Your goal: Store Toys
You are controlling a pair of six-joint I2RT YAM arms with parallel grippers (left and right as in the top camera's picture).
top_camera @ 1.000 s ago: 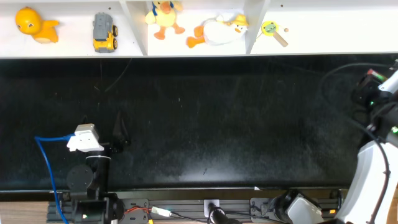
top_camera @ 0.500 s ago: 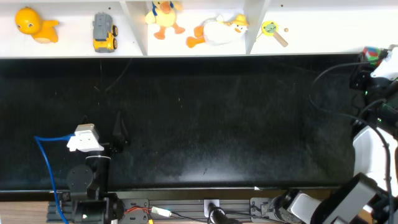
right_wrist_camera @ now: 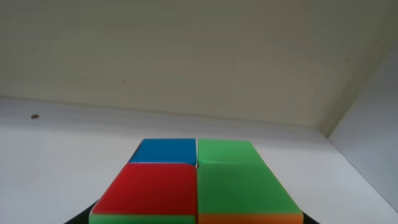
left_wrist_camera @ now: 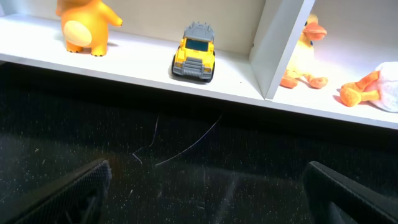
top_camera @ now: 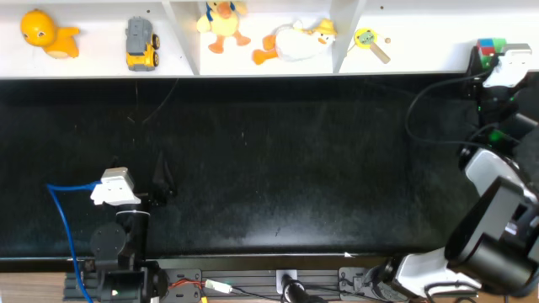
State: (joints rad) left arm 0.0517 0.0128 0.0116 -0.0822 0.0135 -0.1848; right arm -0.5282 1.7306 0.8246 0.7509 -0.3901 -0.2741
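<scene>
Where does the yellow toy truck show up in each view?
Top view: yellow toy truck in the leftmost bay of the white shelf.
Left wrist view: truck beside the divider.
Right wrist view: another bay, holding the multicolour cube.
Shared landmark: the white shelf.

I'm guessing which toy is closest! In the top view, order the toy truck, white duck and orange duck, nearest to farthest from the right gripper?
1. White duck, middle cubby, nearest the right gripper holding the colourful cube.
2. Toy truck, left cubby.
3. Orange duck, far left.
</scene>
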